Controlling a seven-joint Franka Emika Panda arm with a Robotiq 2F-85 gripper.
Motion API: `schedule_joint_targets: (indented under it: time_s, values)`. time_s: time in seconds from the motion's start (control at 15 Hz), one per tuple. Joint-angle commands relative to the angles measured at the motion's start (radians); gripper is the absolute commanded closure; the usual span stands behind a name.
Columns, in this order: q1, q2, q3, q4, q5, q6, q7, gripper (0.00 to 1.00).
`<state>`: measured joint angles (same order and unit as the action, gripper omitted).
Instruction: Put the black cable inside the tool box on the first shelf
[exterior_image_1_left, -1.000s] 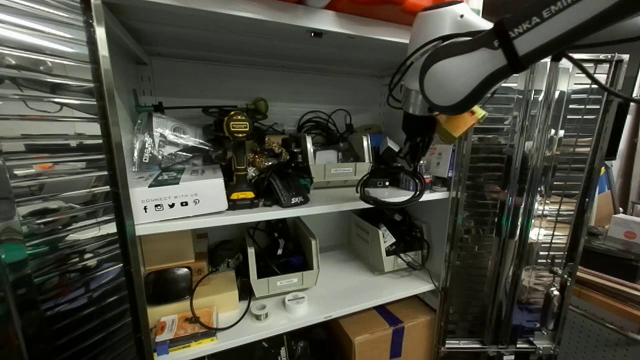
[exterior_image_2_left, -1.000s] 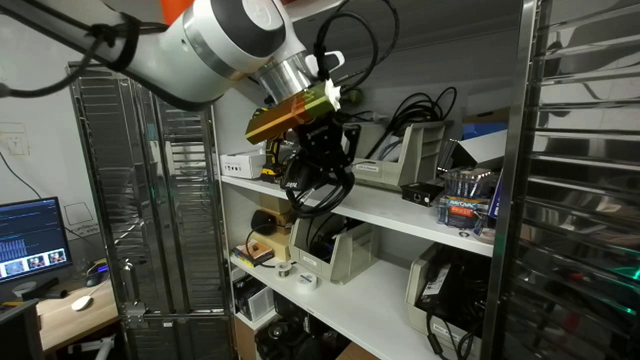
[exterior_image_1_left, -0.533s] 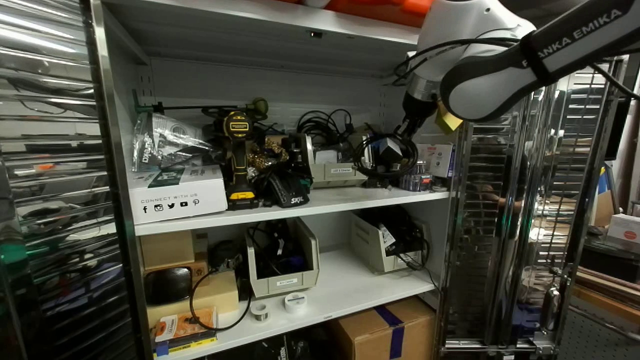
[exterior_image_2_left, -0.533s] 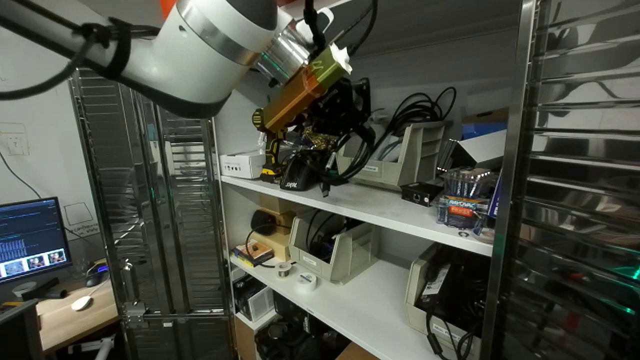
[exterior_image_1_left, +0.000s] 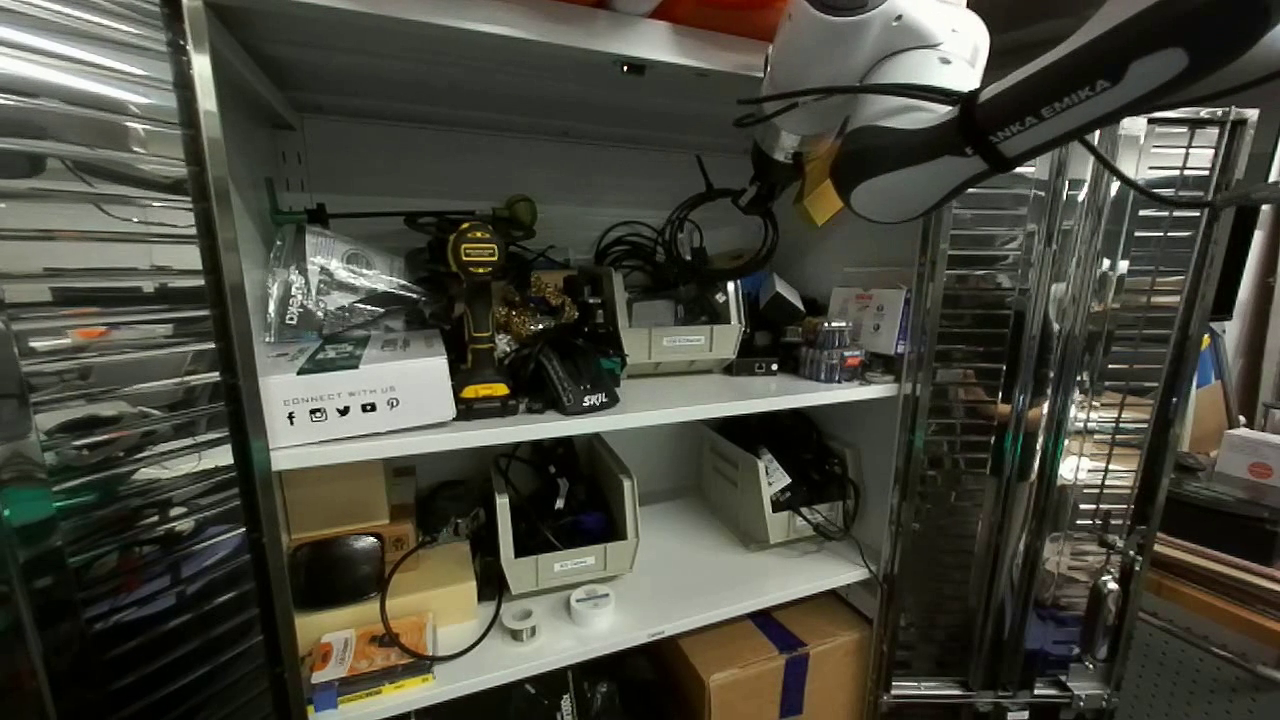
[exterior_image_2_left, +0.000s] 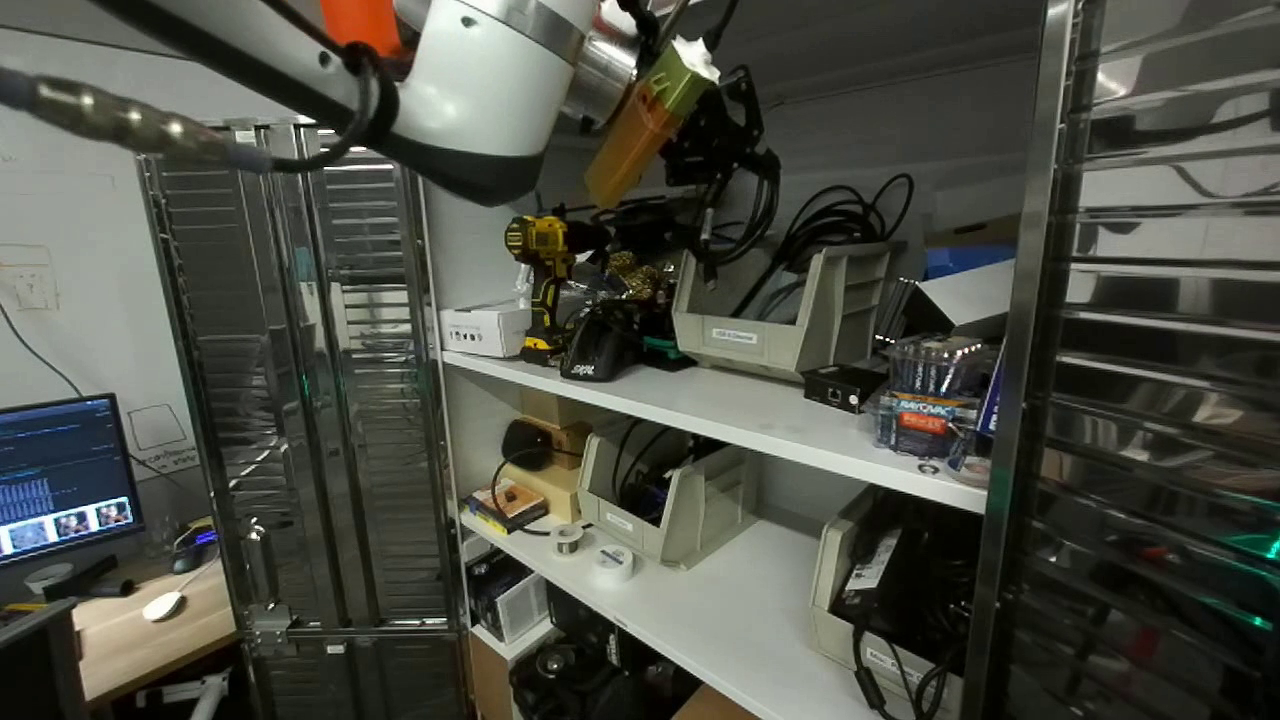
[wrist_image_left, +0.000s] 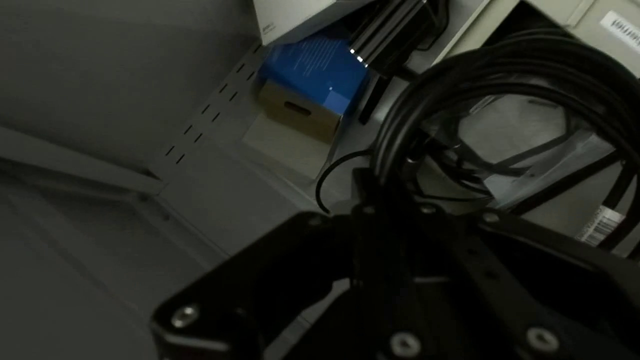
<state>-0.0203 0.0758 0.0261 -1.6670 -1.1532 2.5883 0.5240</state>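
Black cable (wrist_image_left: 394, 139) hangs coiled from the jaws, which are clamped on one side of its loops. In both exterior views the lower loops overlap the upper part of the tool box (exterior_image_1_left: 684, 352) on the first shelf (exterior_image_1_left: 690, 397); whether they touch the box cannot be told. Half a second earlier the coil hung lower, reaching in an exterior view to the battery pack (exterior_image_1_left: 828, 358); the jaws have since risen.

Left of the drill (exterior_image_1_left: 478, 320), a carton (exterior_image_1_left: 355, 385) reads "CONNECT WITH US"; right, black item (exterior_image_1_left: 575, 380) "SKIL", tool box (exterior_image_2_left: 745, 352) "Ethernet", batteries (exterior_image_2_left: 923, 408) "RAYOVAC"; higher, the arm (exterior_image_1_left: 1040, 125) "EMIKA".
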Motion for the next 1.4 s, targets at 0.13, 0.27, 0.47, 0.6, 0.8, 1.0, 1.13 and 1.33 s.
schedule_joint_targets:
  time_s: [0.13,0.27,0.47,0.6,0.8,1.0,1.13,1.33]
  values:
    - [0.027,0.193,0.005,0.276,-0.059,-0.103,0.006,0.98]
    - [0.036,0.212,0.011,0.305,-0.029,-0.124,-0.023,0.98]
    - [0.062,0.229,-0.002,0.320,-0.014,-0.144,-0.047,0.98]
    - [0.058,0.208,0.004,0.275,0.039,-0.140,-0.107,0.98]
    - [0.059,0.169,-0.001,0.207,0.075,-0.133,-0.166,0.98]
    - [0.054,0.117,-0.001,0.115,0.131,-0.123,-0.245,0.98]
    - [0.052,0.079,-0.003,0.035,0.156,-0.120,-0.288,0.98]
    - [0.047,0.114,-0.031,0.016,0.110,-0.116,-0.285,0.98]
